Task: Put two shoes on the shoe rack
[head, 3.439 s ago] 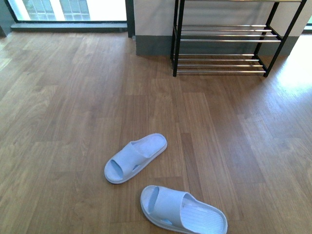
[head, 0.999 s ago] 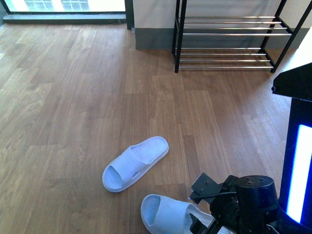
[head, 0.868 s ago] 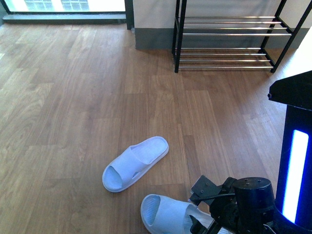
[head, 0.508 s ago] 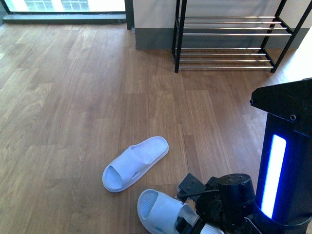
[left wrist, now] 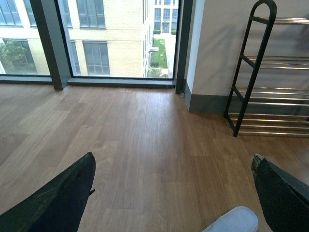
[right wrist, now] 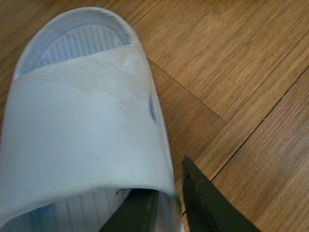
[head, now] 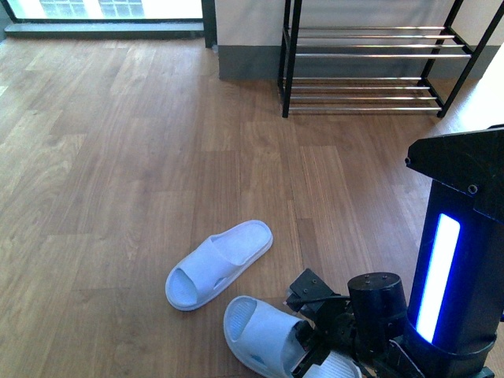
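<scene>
Two pale blue slippers lie on the wood floor. The farther slipper [head: 219, 264] rests free, and its end shows in the left wrist view [left wrist: 235, 220]. The nearer slipper [head: 262, 334] [right wrist: 82, 121] is held by my right gripper [head: 309, 350] [right wrist: 166, 203], which is shut on the strap's side wall, one finger inside and one finger [right wrist: 207, 205] outside. My left gripper [left wrist: 173, 159] hangs open above the floor with nothing between its fingers [left wrist: 63, 200]. The shoe rack [head: 366, 67] [left wrist: 260, 96] stands against the far wall, its chrome shelves bare.
My right arm's black housing with a blue light strip [head: 439, 276] fills the front view's lower right. A window and dark frame post [left wrist: 48, 43] run along the far wall to the left of the rack. Bare wood floor [head: 118, 173] lies between the slippers and the rack.
My right arm came into the front view and closed on the nearer slipper. That slipper has shifted a little to the left and further from the frame's lower edge. The farther slipper stayed put.
</scene>
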